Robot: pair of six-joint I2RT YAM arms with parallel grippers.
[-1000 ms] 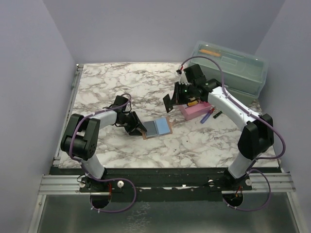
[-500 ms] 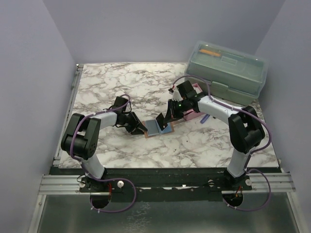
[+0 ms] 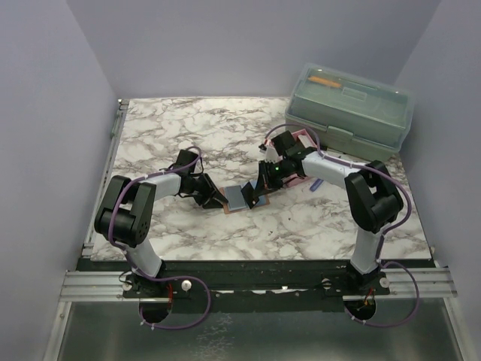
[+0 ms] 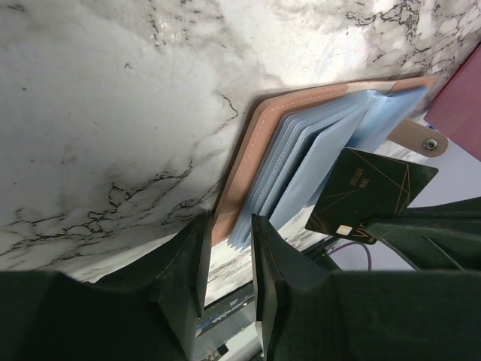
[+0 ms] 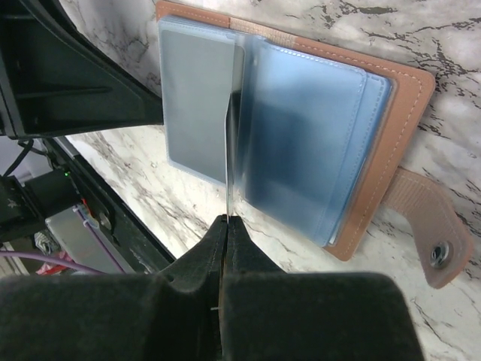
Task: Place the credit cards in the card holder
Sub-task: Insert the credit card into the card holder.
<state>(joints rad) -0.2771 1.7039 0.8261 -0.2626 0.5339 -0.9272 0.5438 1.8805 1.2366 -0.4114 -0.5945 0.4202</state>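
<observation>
On the marble table, left gripper is pinching the open card holder edge while right gripper is clamping a dark credit card edge-on over the sleeves, not yet inserted.

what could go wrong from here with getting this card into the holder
1. The right gripper holds the card edge-down over the card holder, whose blue sleeves lie loose and fanned. The card may slip between two sleeves instead of into a pocket, or crumple one.
2. The left gripper pinches only one edge of the card holder, so a push from the card could swivel or slide it.
</observation>
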